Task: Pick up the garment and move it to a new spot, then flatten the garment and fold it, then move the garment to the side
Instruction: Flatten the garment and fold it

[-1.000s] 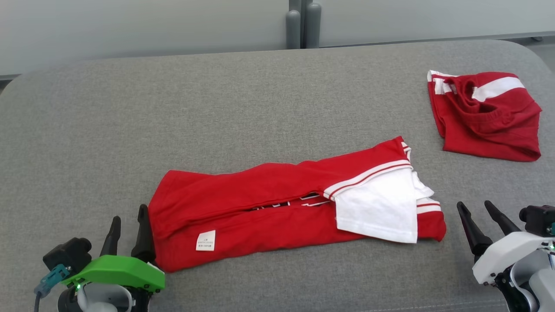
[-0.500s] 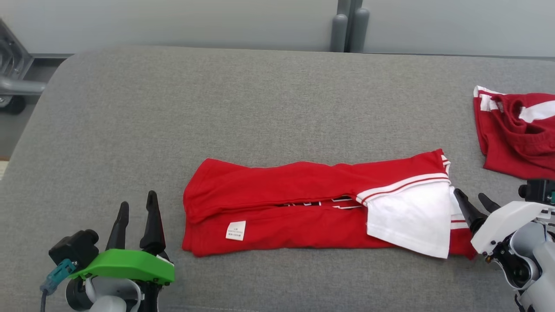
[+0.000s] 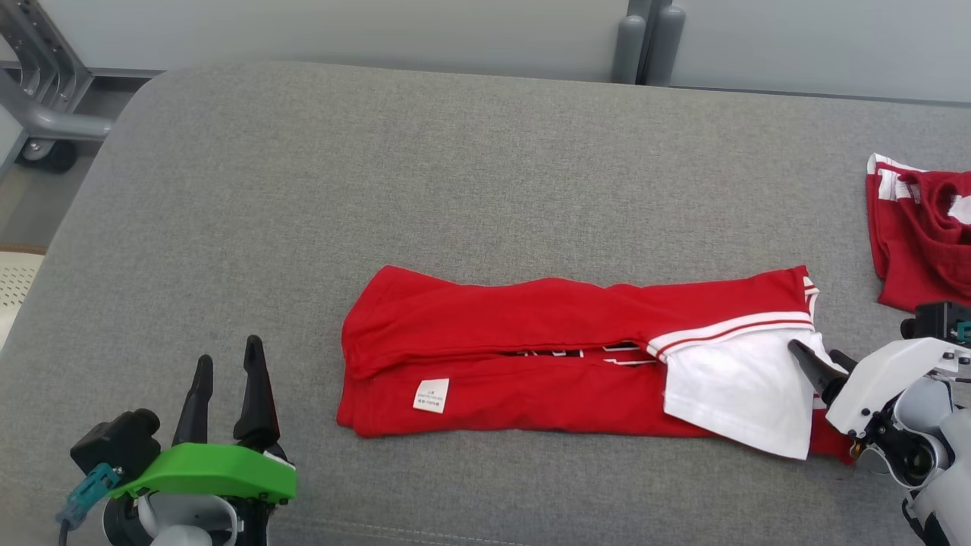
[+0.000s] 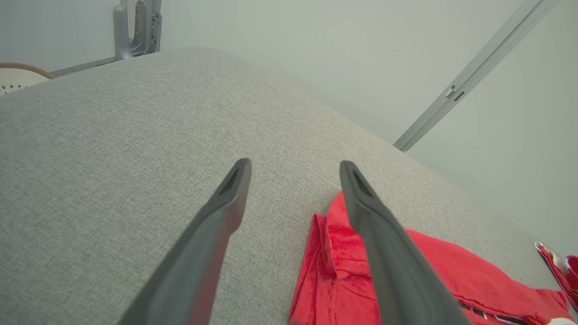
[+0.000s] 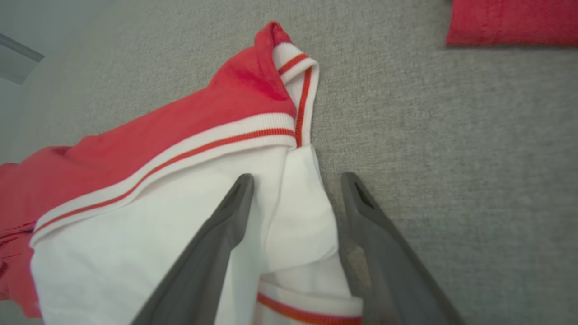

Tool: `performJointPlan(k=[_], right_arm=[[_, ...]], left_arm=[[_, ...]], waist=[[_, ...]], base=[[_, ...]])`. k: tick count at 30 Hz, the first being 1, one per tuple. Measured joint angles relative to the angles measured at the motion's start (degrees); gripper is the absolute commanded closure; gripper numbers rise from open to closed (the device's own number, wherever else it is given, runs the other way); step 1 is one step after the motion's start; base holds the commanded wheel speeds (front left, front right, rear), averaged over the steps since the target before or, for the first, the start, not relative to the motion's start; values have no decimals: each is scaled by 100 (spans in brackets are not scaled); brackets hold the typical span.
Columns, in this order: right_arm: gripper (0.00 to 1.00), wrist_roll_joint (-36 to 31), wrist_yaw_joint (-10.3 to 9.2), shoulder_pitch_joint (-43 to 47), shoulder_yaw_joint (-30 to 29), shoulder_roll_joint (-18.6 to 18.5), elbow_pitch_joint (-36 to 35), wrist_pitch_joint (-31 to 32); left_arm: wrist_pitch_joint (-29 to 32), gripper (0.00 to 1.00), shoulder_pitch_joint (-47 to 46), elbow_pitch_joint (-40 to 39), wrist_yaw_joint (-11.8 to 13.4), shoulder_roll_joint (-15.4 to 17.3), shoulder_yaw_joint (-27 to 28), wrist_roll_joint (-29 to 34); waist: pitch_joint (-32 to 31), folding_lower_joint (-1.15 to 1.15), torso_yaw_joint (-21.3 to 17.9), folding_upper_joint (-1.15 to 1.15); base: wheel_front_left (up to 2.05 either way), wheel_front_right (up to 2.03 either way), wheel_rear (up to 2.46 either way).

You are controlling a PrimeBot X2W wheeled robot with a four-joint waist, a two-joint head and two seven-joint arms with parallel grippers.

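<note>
- The whole head view has slid: my head has turned, so the grey padded surface [image 3: 379,189] and everything on it sits further right than a second ago. That is the camera moving, not the cloth.
- The garment [image 3: 531,356] lies where it lay, a long red band folded lengthways across the middle of the surface. The second red garment [image 3: 918,243] is well apart at the far right edge.
- My right claw [image 3: 813,350] has come in from beside the garment. It is spread wide, with one finger over the white sleeve [image 3: 736,394] and the other over bare surface beside the sleeve's edge, and it pinches nothing.
- My left claw [image 3: 227,350], also spread and empty, was just beside the garment's left end and now stands apart from it.
- I judge this the start of the next fold: the right end is about to be taken, the left end not yet.
</note>
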Motion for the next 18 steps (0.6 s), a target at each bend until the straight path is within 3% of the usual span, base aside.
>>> performJointPlan(k=[4,5,6,7,8,18], right_arm=[[0,226,0,-90,-57,40,67,155],[7,265,0,-112,-58,59,73,189],[57,309,0,-138,-62,84,76,221],[73,357,0,-161,-65,109,75,259],[97,399,0,-179,-64,134,75,278],[100,634,0,-280,-25,210,36,376]], left_arm=[[0,0,62,-71,1,-2,44,15],[3,0,68,-84,4,-3,54,16],[4,0,68,-96,21,-4,59,16],[4,0,69,-109,26,-4,67,18],[4,0,69,-116,26,-5,76,25],[12,0,119,-140,30,-40,288,62]], waist=[[19,0,-10,0],[24,0,-14,0],[29,0,-19,0],[33,0,-24,0],[38,0,-28,0],[50,0,-103,0]], base=[[0,0,0],[0,0,0],[0,0,0],[0,0,0],[0,0,0],[0,0,0]])
